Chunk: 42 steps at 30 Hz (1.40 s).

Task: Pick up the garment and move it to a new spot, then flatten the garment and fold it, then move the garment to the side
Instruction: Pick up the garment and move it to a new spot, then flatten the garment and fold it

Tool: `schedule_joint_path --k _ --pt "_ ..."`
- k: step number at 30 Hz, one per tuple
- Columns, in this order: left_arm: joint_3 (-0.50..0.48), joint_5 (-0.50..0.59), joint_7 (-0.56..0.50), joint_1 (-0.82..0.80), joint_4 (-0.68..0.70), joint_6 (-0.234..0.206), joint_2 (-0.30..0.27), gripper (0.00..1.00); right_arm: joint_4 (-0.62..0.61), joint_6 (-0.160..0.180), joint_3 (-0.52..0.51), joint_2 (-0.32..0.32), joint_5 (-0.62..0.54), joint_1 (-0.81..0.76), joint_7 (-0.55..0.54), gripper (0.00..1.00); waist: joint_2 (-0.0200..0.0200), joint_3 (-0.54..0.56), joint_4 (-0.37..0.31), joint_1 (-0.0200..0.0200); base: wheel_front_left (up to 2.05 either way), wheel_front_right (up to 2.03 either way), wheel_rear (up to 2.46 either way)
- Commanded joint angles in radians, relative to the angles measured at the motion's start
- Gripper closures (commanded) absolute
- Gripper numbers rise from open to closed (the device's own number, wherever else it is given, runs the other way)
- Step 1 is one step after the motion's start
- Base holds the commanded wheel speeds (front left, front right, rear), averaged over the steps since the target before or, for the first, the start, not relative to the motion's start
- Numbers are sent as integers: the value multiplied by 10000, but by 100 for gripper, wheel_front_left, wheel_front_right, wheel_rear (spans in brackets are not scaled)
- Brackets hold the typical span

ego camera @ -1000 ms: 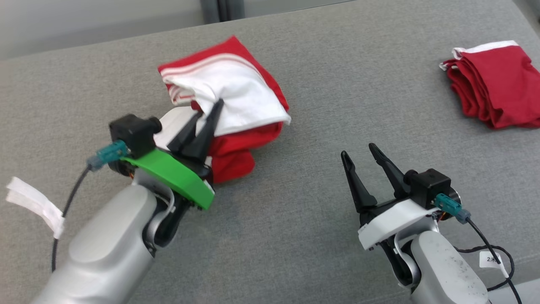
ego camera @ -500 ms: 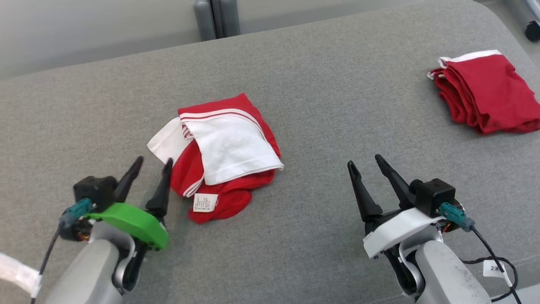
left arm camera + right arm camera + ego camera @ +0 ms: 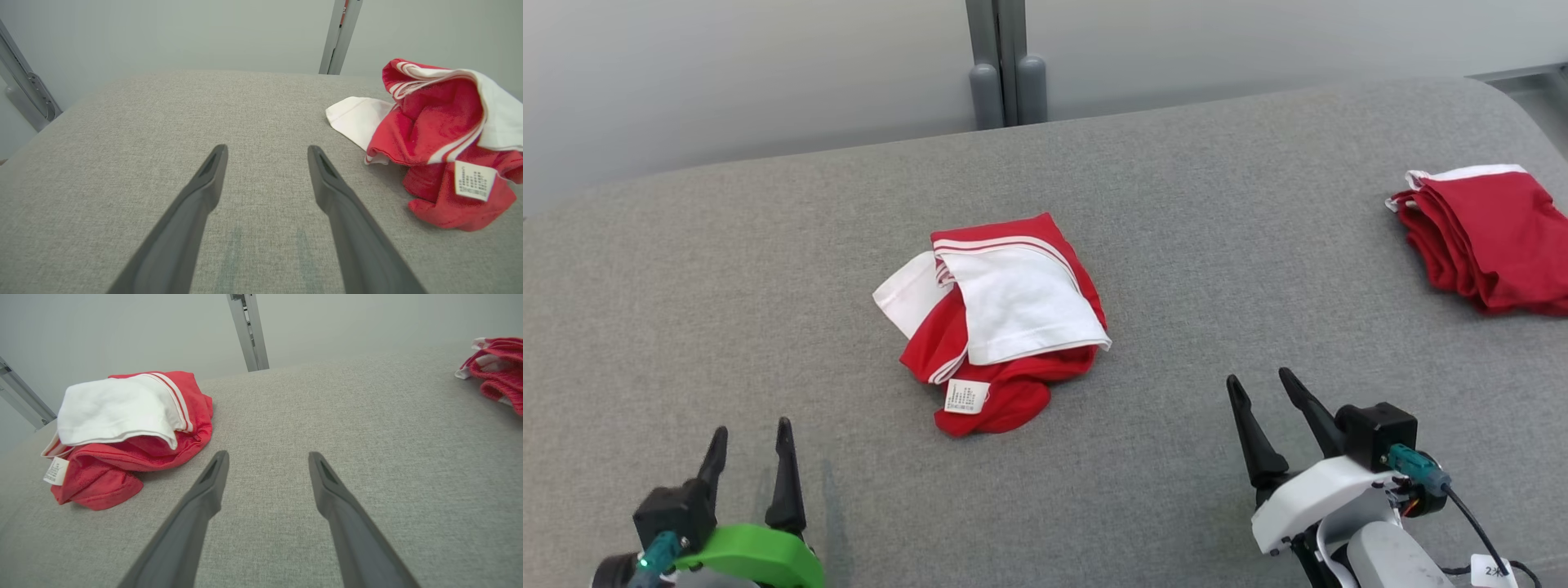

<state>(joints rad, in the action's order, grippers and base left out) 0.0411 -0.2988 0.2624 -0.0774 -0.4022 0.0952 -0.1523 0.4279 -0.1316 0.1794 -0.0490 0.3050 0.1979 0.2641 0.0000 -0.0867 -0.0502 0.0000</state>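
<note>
Pretty sure robot lab or test cell, not home. Work surface is big grey fabric pad [image 3: 1176,204], rounded corners. Plain pale wall [image 3: 727,73] right behind. Bare metal post [image 3: 1001,57] at back, another metal rail [image 3: 24,90] off at side. Boxy camera [image 3: 1376,425] with exposed plug on wrist, paper tag [image 3: 1492,569] hanging off arm [image 3: 1388,563], very prototype rig. Red-white garment [image 3: 1021,302] plus folded red pile [image 3: 1494,237] laid out like test props.

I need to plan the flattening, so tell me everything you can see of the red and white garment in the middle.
The garment is soft, knit-looking cloth, red with white panels and thin white stripes, bunched in a heap. A white care label faces up at its near edge. It lies on the grey surface, which alone touches it.
</note>
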Motion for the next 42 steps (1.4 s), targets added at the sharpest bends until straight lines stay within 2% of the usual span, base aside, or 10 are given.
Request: schedule_joint_path --k 1,6,11,16,20,24,26,32,37,42 --pt "-148 206 30 278 49 90 160 0 68 19 -3 -36 -66 -174 -2 0 0 206 205 0 0 0 0" --pt "-508 575 30 681 33 286 627 0 132 19 23 -39 -97 -330 -1 0 0 171 306 0 0 0 0" --pt "-575 661 30 467 -26 358 750 0 61 19 487 -36 -81 134 -1 0 0 -81 407 0 0 0 0" --pt "-150 344 30 194 -15 369 772 0 -126 18 2322 -29 529 1280 -1 0 0 -448 757 0 0 0 0" --pt "291 119 30 -20 -99 371 654 0 174 18 3579 -52 845 2555 -3 0 0 -717 1192 0 0 0 0" --pt "645 -132 30 -266 -139 371 590 0 672 18 4247 -40 1185 3706 -3 0 0 -1011 1710 0 0 0 0" --pt "892 -229 30 -384 -97 371 565 0 1065 18 4231 -52 1485 4052 -3 0 0 -1131 1968 0 0 0 0" --pt "1202 -482 30 -626 5 371 573 0 2349 18 4341 -28 1403 4871 -1 0 0 -1352 2453 0 0 0 0" --pt "1292 -555 30 -694 -5 367 600 0 2910 18 4647 -46 1567 5165 -3 0 0 -1484 2613 0 0 0 0" --pt "1354 -613 30 -794 -54 367 602 0 3289 18 4550 -42 1138 5335 -1 0 0 -1554 2691 0 0 0 0"
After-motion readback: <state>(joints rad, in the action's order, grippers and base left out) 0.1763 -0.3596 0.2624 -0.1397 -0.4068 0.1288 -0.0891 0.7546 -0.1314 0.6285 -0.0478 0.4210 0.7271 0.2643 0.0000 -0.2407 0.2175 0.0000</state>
